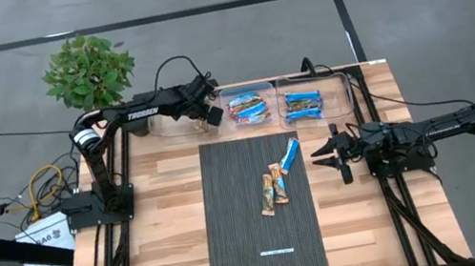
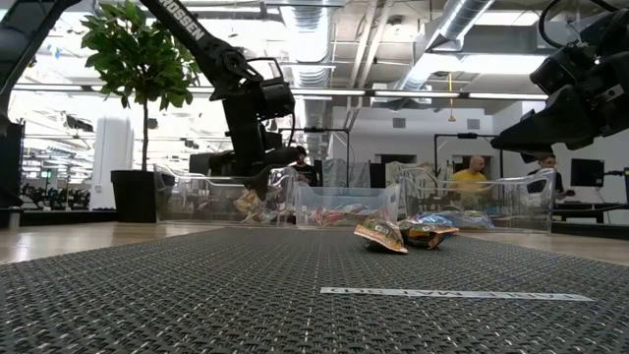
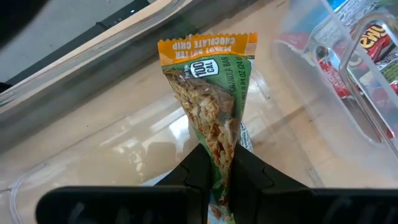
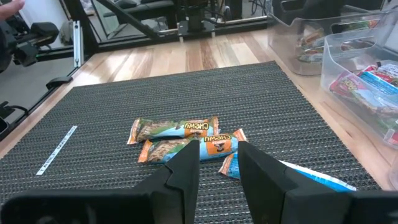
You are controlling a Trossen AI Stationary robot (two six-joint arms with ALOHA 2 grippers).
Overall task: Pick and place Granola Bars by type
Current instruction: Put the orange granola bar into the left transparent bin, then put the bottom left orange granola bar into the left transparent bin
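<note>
Pale wood planks make up the bench [image 1: 165, 222], with a dark ribbed mat [image 1: 264, 235] at its middle. Left jaws [image 3: 216, 177] pinch one glossy green-and-orange bar [image 3: 211, 93], hanging over the clear plastic left bin [image 1: 180, 123]. Right jaws [image 4: 217, 158] stand part open, empty, beside the mat's right edge, aimed at three crinkly bars [image 1: 279, 176] lying close together on the mat. Two more clear bins [image 1: 285, 101] behind the mat hold blue and red-blue bars. A potted plant [image 1: 89, 69] stands off the bench's far left corner.
</note>
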